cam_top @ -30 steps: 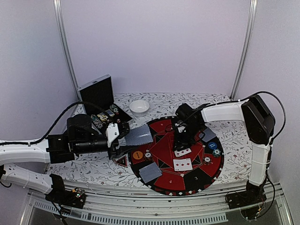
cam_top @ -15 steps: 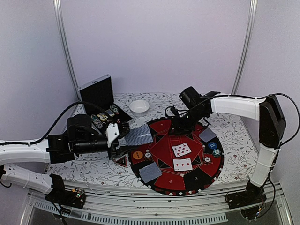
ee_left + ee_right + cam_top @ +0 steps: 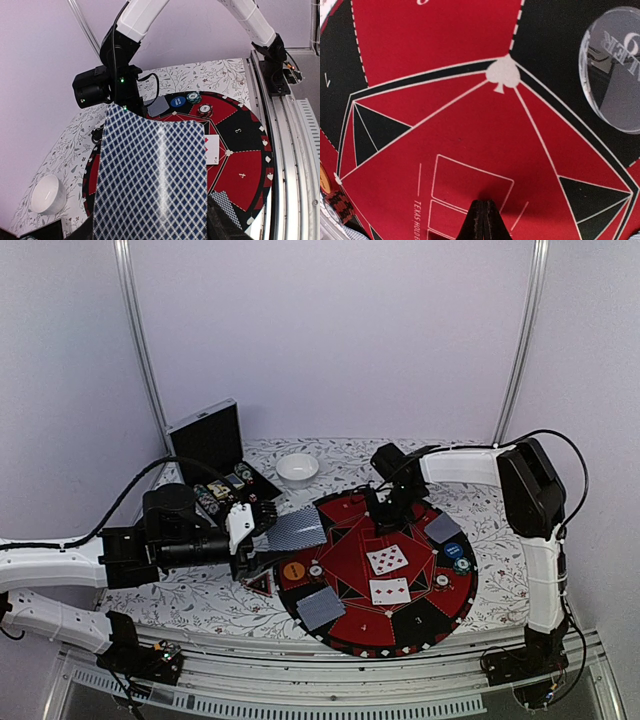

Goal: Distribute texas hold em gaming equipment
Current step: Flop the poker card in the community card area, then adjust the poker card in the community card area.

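"TEXAS HOLD", 3 and 4 are being displayed on the felt mat. "LER" is being displayed on a clear disc.

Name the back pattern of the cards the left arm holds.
The cards show a blue-and-white diamond lattice, clearest in left wrist view.

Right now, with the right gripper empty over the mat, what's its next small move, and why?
Probably open the right gripper, shut and empty, while keeping it over the middle of the mat: only two face-up cards lie at the mat's centre.
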You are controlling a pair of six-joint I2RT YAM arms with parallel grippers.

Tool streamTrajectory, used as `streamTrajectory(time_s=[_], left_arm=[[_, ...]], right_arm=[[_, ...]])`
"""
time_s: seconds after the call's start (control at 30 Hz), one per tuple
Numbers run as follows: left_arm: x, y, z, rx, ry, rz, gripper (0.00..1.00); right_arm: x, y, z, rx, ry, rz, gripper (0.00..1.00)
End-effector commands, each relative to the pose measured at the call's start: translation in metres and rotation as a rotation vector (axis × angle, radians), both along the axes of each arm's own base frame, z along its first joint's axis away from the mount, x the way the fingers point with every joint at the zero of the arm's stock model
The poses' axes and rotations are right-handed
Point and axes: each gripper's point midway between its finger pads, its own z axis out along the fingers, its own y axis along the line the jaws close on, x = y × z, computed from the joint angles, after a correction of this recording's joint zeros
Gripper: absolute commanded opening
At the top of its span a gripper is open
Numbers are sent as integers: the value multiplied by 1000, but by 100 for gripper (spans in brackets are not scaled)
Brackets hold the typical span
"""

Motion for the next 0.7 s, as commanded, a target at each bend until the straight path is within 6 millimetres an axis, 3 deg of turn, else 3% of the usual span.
streamTrajectory(time_s=[0.0,0.27,0.67], left_arm=[[-3,-5,18,-40,-30,-18,53],[-3,-6,18,-40,-29,-18,53],[-4,-6,19,-41,-29,-21,53]], right_arm=[[-15,-14,-10,-95,16,22,2],[-56,-23,-18,-146,76,34,2],[-85,-32,-19,-184,143,2,2]])
